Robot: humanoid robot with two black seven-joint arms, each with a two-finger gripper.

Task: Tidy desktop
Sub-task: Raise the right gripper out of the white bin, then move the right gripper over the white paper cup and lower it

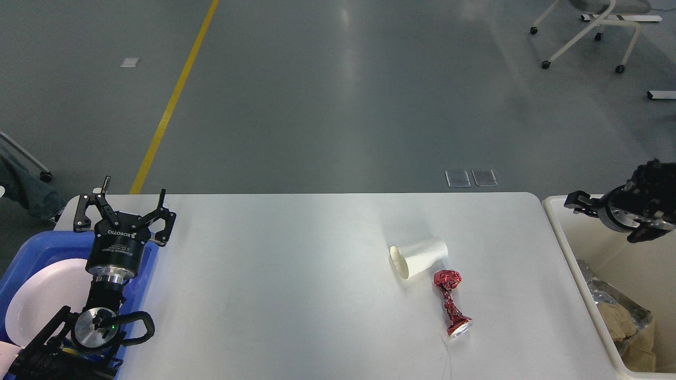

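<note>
The white counter (296, 274) filled the lower middle of the frame. Right of centre a paper cup (420, 256) lay on its side: likely light and easily crushed, best held gently across its body. Just below it lay a crumpled red can (450, 302), probably stiff at the waist. The left end effector (124, 210) stood spread open at lower left; whether the right end effector (581, 203) was open could not be told.

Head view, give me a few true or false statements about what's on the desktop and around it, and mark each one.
1. The paper cup lies on its side on the desktop. True.
2. The crushed red can is inside the cream bin. False; it lies on the desktop near the cup.
3. The left gripper is open. True.
4. The white plate sits on the desktop. False; it is in the blue tray.
</note>
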